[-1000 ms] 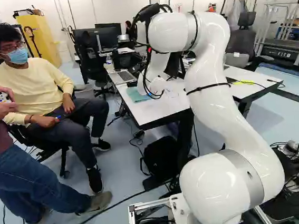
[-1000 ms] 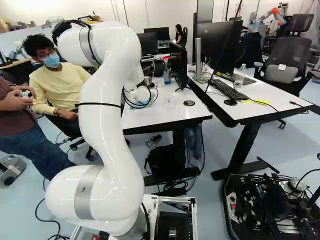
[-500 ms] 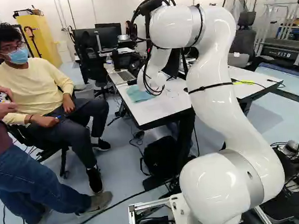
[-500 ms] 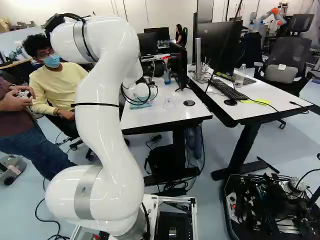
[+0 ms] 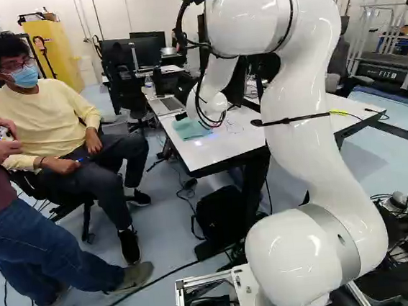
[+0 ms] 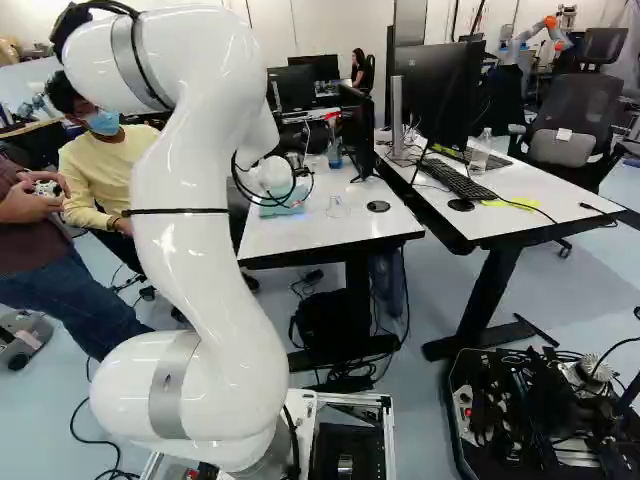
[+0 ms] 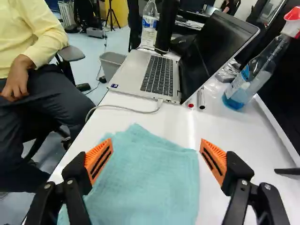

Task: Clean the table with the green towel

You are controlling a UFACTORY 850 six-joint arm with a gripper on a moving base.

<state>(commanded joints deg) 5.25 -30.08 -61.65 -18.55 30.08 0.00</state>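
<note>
The green towel [image 7: 145, 180] lies spread, slightly rumpled, on the white table [image 7: 174, 123]. In the wrist view my gripper [image 7: 156, 143] stands open above it, its orange-padded fingers wide apart. One finger is over the towel's edge on the seated person's side; the other is just past the opposite edge. Nothing is held between them. The left base view shows the towel [image 5: 190, 128] near the table's left edge, partly behind the wrist. In both base views the wrist hides the gripper's fingers.
Ahead of the gripper are an open laptop [image 7: 157, 75] with its cable, two markers [image 7: 201, 98] and a water bottle [image 7: 149, 23]. A spray bottle [image 7: 251, 77] stands beside the laptop. A seated person [image 7: 35, 61] is close to the table's edge. Another robot [image 6: 530, 38] is far back.
My arm's upper part has drawn back, rightward in the left base view and leftward in the right one. The wrist has stayed at about the same height. Towel and base have stayed put.
</note>
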